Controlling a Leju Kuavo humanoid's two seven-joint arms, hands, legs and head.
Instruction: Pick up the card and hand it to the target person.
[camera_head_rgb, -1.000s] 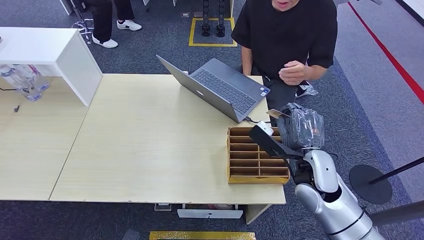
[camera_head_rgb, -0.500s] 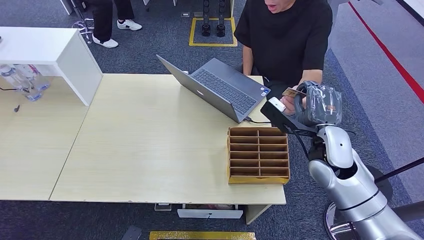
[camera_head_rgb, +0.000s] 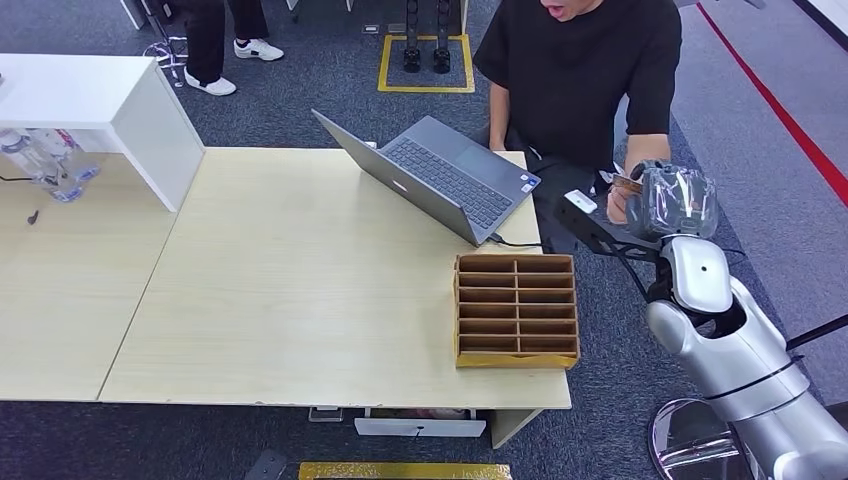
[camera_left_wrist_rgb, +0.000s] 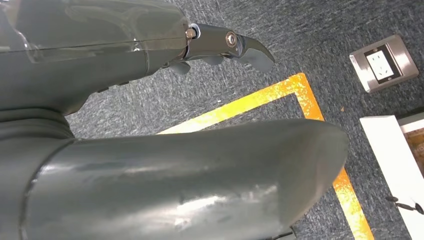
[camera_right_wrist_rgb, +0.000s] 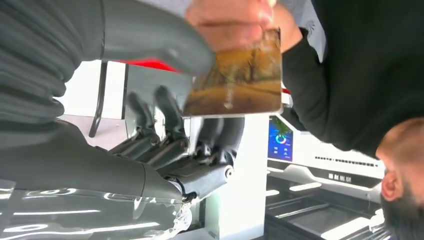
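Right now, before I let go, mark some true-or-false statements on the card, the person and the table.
1. The robot's right hand holds the brown printed card. True.
2. The black-shirted person's hand touches the card. True.
3. The grey laptop is closed. False: it is open.
4. The wooden compartment organiser sits on the floor. False: it stands on the pale wooden table.
5. The left hand holds the card. False: it holds nothing.

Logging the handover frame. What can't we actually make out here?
- Card print: right wrist view, blurred; the person's fingers cover one edge.
- Right hand hold on the card: head view, too small, hidden under its glossy cover.
- Left hand fingers: left wrist view, mostly hidden behind the thumb.
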